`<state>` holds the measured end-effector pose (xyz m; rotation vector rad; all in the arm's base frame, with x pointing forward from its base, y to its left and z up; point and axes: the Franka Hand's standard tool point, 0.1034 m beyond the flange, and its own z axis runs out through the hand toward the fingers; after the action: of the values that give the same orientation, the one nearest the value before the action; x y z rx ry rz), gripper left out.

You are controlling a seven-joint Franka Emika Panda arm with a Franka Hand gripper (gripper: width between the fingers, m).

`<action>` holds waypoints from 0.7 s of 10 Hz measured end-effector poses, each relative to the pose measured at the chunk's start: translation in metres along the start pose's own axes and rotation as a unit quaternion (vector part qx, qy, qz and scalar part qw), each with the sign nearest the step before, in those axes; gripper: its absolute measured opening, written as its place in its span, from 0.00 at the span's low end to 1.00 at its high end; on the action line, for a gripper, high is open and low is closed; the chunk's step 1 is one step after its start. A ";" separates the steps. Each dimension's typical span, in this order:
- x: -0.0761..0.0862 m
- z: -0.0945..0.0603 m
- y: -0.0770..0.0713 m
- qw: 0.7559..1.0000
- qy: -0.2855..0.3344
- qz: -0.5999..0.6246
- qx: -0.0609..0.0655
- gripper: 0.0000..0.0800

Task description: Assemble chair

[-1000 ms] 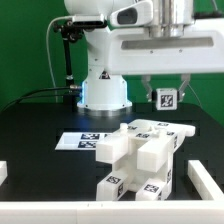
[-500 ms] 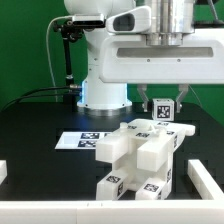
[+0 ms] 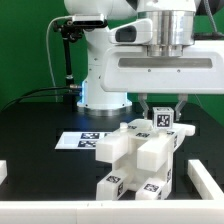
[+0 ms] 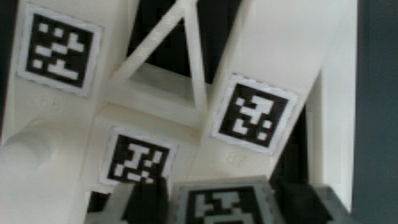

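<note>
The chair (image 3: 140, 155) is seen in white, marked with black-and-white square tags (image 4: 254, 112). The cube (image 3: 164, 119) is white, likewise tagged. The table (image 3: 40, 120) is black, the marker board (image 3: 78, 141) white with black tags, the arm (image 3: 100, 60) white, the backdrop (image 3: 25, 50) green.

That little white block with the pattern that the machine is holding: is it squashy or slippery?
The small tagged block looks like hard plastic with flat faces, so it probably won't squash or roll. Its smooth surface may be somewhat slippery.
</note>
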<state>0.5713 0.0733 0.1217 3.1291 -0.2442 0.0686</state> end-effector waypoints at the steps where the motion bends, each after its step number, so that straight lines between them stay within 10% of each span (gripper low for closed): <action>1: 0.001 0.002 0.001 1.000 0.000 0.000 -0.001 0.35; 7: 0.002 0.007 0.002 1.000 0.000 0.000 -0.004 0.35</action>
<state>0.5729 0.0715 0.1143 3.1210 -0.2432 0.0674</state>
